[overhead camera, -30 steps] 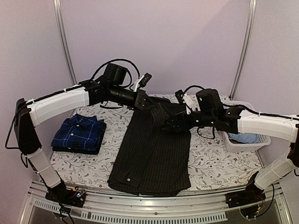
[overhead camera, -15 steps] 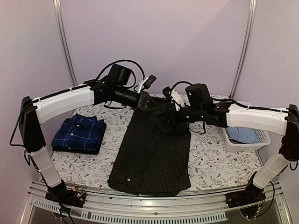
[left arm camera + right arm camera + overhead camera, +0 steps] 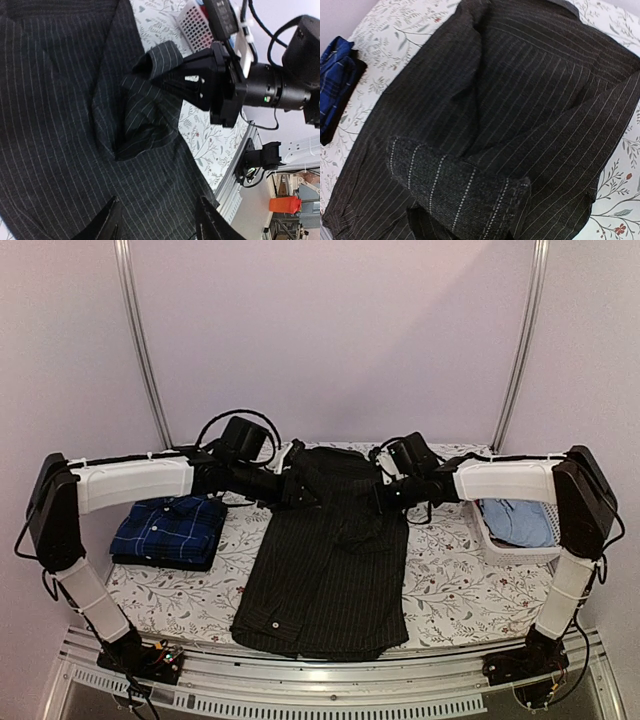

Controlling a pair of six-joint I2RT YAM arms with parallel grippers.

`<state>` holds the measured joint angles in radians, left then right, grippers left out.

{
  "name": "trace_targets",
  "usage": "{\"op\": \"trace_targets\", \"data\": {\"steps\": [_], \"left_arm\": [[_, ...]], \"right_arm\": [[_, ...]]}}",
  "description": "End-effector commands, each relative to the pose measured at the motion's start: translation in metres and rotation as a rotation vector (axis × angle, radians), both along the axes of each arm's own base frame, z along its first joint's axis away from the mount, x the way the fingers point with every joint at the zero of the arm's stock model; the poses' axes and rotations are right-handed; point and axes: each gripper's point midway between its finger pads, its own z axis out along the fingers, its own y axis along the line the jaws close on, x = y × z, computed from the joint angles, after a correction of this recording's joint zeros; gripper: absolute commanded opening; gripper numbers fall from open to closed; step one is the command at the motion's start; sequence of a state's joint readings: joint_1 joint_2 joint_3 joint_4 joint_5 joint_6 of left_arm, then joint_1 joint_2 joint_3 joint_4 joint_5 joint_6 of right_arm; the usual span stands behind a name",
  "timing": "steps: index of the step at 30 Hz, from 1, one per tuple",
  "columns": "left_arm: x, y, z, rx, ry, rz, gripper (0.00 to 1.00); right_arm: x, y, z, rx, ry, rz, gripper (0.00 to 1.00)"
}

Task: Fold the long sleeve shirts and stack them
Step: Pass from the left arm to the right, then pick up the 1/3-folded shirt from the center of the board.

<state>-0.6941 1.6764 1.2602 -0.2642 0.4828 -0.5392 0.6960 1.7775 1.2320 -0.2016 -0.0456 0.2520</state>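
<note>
Black pinstriped shirt (image 3: pixel 325 570), spread lengthwise on the table (image 3: pixel 455 585) near the folded navy shirt (image 3: pixel 170 530), is judged mid-fold: a sleeve (image 3: pixel 161 54) end is pinched in the closed right gripper (image 3: pixel 172 80), the left gripper (image 3: pixel 157 220) is held parted and empty above the cloth, and the sleeve is next to be laid across the body.

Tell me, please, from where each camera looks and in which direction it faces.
Top external: high behind the robot, facing the table; shows left arm, right arm, black shirt, navy shirt.
Left wrist: over the black shirt, facing the right pincer shut on a fold; own fingertips at the bottom.
Right wrist: looks down on the black shirt; gripped cloth hides its fingers.
Shared: all views show the black shirt.
</note>
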Motion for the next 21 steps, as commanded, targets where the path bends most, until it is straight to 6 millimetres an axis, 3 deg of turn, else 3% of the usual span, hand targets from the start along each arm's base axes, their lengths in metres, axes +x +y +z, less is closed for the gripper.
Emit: {"op": "trace_targets", "data": {"steps": [1,7,10,14,21], "left_arm": [[0.006,0.011,-0.037,0.038,0.062,0.088,0.49],[0.008,0.035,-0.115,0.211,0.191,0.192,0.46],[0.007,0.04,-0.145,0.27,0.237,0.208,0.45],[0.01,0.046,-0.175,0.322,0.275,0.219,0.44],[0.032,0.053,-0.208,0.361,0.309,0.229,0.41]], "right_arm": [[0.016,-0.013,-0.05,-0.039,0.151,-0.086,0.0],[0.032,-0.024,-0.103,-0.084,0.263,-0.146,0.0],[0.039,-0.027,-0.115,-0.101,0.286,-0.162,0.0],[0.05,-0.033,-0.131,-0.114,0.313,-0.188,0.0],[0.07,-0.042,-0.133,-0.102,0.328,-0.223,0.0]]}}
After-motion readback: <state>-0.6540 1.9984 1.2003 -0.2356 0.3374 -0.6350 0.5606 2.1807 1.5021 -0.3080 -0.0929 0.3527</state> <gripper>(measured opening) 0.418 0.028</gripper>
